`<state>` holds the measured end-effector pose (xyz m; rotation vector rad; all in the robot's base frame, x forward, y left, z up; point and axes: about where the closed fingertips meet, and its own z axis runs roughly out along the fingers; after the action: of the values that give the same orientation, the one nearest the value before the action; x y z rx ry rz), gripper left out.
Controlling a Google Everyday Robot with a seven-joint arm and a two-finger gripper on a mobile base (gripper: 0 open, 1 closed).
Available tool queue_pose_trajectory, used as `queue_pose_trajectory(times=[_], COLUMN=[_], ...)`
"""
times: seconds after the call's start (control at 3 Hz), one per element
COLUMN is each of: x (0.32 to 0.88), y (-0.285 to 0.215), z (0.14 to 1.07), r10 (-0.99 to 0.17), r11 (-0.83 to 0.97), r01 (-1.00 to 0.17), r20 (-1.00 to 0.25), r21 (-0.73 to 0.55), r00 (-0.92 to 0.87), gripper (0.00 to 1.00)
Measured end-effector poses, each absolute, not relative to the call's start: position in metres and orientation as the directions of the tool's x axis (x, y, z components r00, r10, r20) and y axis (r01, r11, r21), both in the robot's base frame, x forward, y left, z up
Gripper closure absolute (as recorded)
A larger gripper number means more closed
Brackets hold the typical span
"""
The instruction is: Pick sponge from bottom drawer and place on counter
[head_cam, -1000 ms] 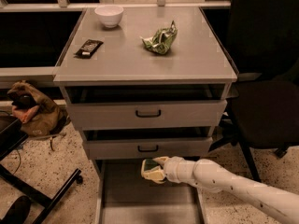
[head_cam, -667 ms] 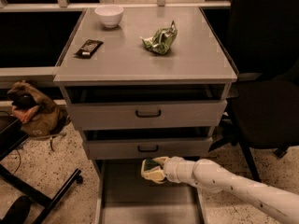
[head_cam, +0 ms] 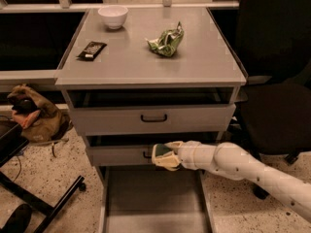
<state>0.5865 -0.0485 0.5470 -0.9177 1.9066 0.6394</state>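
Fingers [head_cam: 168,167] pinch sponge [head_cam: 165,154] top & btm: dark green face shows between them, pale yellowish edge at its left end. Gripper [head_cam: 157,157] hangs in the air just in front of mid drawer [head_cam: 119,155], right by its black handle, and above far end of bottom drawer [head_cam: 153,200]. Sponge is clear of the drawer floor, not touching it. Arm [head_cam: 243,168], cream w/ small dark dots, runs from gripper to right and near, leaving view at lower right corner.

Bottom drawer is pulled out toward near side: flat grey floor, low side walls. Mid drawer has a dark gap above its front. Top drawer [head_cam: 194,119] same, black handle at centre.

Worktop [head_cam: 146,64] light grey, well above gripper. On it: white bowl [head_cam: 113,16] at far left, black wrapped bar [head_cam: 92,50] nearer on left side, crumpled green snack bag [head_cam: 166,41] approx centre-right. All three apart from each other.

Left of cabinet, on speckled floor [head_cam: 43,174]: brown bag [head_cam: 36,115]. Right of cabinet: black chair [head_cam: 277,81].
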Motion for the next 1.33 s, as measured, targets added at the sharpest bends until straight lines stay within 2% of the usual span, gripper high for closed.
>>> queue_pose_trajectory(times=[0.67,1.33], x=[0.605,0.605], y=[-0.063,-0.076], z=[0.656,0.693], r10=[-0.364,-0.370], r11=[0.588,0.592], r01=[-0.809,-0.804], r20=[-0.897,-0.903], r21=[-0.014,-0.049], r00=[-0.249,-0.217], gripper=[1.00,1.00])
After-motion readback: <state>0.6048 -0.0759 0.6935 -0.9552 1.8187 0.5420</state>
